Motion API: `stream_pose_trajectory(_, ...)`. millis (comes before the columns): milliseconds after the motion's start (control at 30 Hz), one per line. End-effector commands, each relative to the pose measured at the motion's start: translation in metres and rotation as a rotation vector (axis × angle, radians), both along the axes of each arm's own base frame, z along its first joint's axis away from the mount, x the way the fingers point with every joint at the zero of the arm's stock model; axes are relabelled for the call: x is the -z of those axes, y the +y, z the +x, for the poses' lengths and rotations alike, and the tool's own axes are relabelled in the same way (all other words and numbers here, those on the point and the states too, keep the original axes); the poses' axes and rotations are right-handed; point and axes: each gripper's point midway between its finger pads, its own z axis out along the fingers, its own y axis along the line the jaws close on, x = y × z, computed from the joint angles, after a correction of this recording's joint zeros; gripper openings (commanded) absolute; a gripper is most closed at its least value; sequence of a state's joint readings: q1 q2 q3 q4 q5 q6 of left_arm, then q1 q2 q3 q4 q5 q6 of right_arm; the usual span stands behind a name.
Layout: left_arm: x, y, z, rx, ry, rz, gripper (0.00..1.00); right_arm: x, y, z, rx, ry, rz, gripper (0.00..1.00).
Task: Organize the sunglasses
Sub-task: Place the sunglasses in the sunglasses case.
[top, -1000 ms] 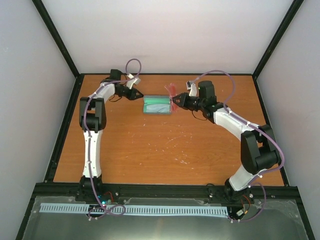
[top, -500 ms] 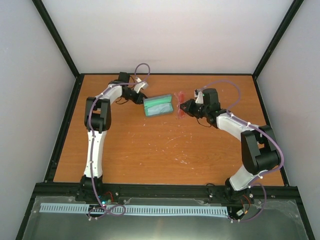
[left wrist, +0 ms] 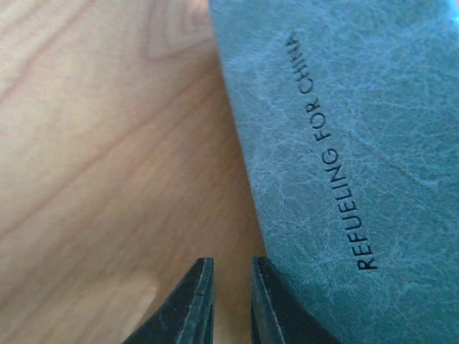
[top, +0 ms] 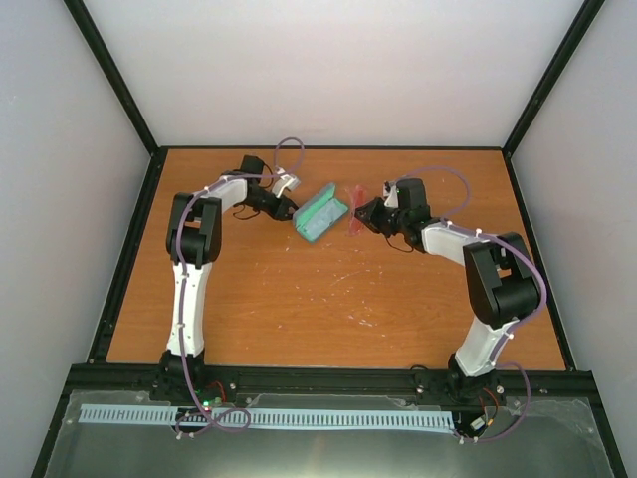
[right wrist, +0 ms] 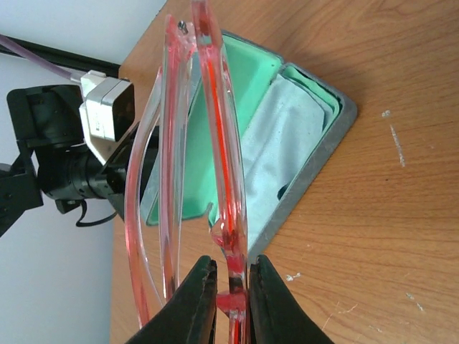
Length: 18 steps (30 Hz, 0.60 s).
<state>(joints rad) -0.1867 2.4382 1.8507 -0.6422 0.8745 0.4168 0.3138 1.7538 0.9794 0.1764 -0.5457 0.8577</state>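
The sunglasses, with thin red-pink frames, hang folded and upright above the table, and my right gripper is shut on their bridge. In the top view the sunglasses sit just right of the open grey-blue case, which lies tilted with its green lining up. A light-blue cloth lies inside the case. My left gripper is at the case's left end. Its jaws stand a narrow gap apart with nothing between them, the right finger against the case's outer skin.
The black frame rail and white walls close off the back of the wooden table. My left arm's wrist shows just behind the case in the right wrist view. Both forearms reach toward the back middle.
The case has swung from level to tilted, its right end turning toward the back. My left gripper followed it rightward. The right gripper, still holding the sunglasses, shifted slightly right.
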Motion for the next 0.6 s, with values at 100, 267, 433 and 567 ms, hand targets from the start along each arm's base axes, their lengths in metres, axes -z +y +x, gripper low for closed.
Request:
stream_pose_trajectory(100, -0.019, -0.018, -0.021, 0.031, -0.003, -0.032, 0.18, 0.000, 0.018, 0.016, -0.004, -0.020, 0.045, 0.11)
stream_pose_trajectory(267, -0.019, -0.019, -0.026, 0.031, 0.005, -0.039, 0.17, 0.010, 0.029, 0.026, -0.003, 0.007, 0.086, 0.11)
stream_pose_trajectory(433, -0.019, -0.019, -0.028, 0.028, 0.006, -0.044, 0.18, 0.015, 0.043, 0.035, -0.021, 0.015, 0.092, 0.11)
stream_pose_trajectory(567, -0.023, -0.021, -0.027, 0.025, 0.009, -0.061, 0.18, 0.023, 0.055, 0.039, -0.026, 0.032, 0.102, 0.11)
